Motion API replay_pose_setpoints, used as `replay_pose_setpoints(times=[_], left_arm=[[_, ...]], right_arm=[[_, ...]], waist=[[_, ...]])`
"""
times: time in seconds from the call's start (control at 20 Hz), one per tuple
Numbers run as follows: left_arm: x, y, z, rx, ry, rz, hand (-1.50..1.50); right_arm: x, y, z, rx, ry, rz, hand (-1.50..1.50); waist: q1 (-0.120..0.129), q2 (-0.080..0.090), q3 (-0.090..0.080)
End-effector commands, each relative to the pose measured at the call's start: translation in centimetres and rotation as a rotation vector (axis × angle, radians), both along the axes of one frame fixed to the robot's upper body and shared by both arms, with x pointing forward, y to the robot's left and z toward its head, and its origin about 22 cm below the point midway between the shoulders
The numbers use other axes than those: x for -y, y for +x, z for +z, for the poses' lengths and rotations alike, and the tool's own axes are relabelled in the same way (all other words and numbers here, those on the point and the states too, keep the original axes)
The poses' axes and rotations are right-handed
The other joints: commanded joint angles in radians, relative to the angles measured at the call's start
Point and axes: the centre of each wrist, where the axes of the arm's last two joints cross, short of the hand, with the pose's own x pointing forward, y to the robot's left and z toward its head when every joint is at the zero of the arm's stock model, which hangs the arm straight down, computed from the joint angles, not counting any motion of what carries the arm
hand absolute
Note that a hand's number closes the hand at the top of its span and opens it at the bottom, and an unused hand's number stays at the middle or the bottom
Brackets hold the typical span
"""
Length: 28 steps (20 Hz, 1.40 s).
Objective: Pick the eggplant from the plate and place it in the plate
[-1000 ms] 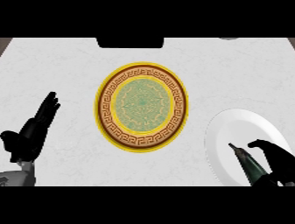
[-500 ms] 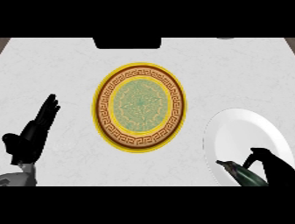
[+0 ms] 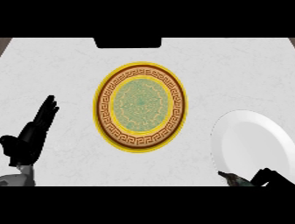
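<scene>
Toward the counter's (image 3: 240,65) left edge, the left robot hand (image 3: 32,136) rests with its fingers straight and spread upward, holding nothing and touching nothing but the air above the pale marbled top.

Near the middle of the counter lies the patterned plate (image 3: 106,114), yellow at the rim, with a brown key-pattern band and a green centre. Nothing sits on it. A dark rectangular object (image 3: 128,42) sits at the far edge behind it.

Toward the right, close to the near edge, is the white plate (image 3: 256,138), well apart from the patterned one. It looks bare too. Just at its near rim a dark, slim, greenish-brown shape shows, which I take to be the eggplant (image 3: 233,179). Only a tip is visible. Right beside it is the right robot hand (image 3: 271,177), mostly cut off at the bottom of the view. It seems to be curled round the eggplant, though how its fingers sit is hard to make out.

The risk from here, as I judge it, lies in the carry across to the patterned plate. If the hold is only on one end of the eggplant, it could swing or slip on the way. A low path might also clip the white plate's rim and shove it along the counter.
</scene>
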Motion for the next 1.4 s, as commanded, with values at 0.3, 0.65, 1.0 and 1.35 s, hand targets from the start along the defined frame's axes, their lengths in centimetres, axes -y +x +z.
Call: replay_pose_setpoints(times=[0.3, 0.65, 1.0, 1.35], left_arm=[[1.6, 0.5, 0.9, 0.009, 0.007, -0.002, 0.00], [0.4, -0.1, 0.4, 0.018, 0.000, -0.012, 0.00], [0.1, 0.2, 0.5, 0.005, 0.012, -0.025, 0.00], [1.9, 0.9, 0.2, 0.007, 0.007, -0.038, 0.00]], right_arm=[[-3.2, -3.7, 8.6, 0.257, -0.071, 0.032, 1.50], [-5.9, -3.2, 11.8, 0.486, -0.081, 0.036, 1.50], [-10.4, -1.5, 13.1, 0.475, -0.026, 0.098, 1.50], [-15.4, 6.4, 13.0, 0.423, -0.001, 0.178, 1.50]], waist=[[0.008, 0.002, 0.001], [0.019, 0.003, -0.001], [0.022, 0.004, 0.000], [0.036, 0.009, 0.001]])
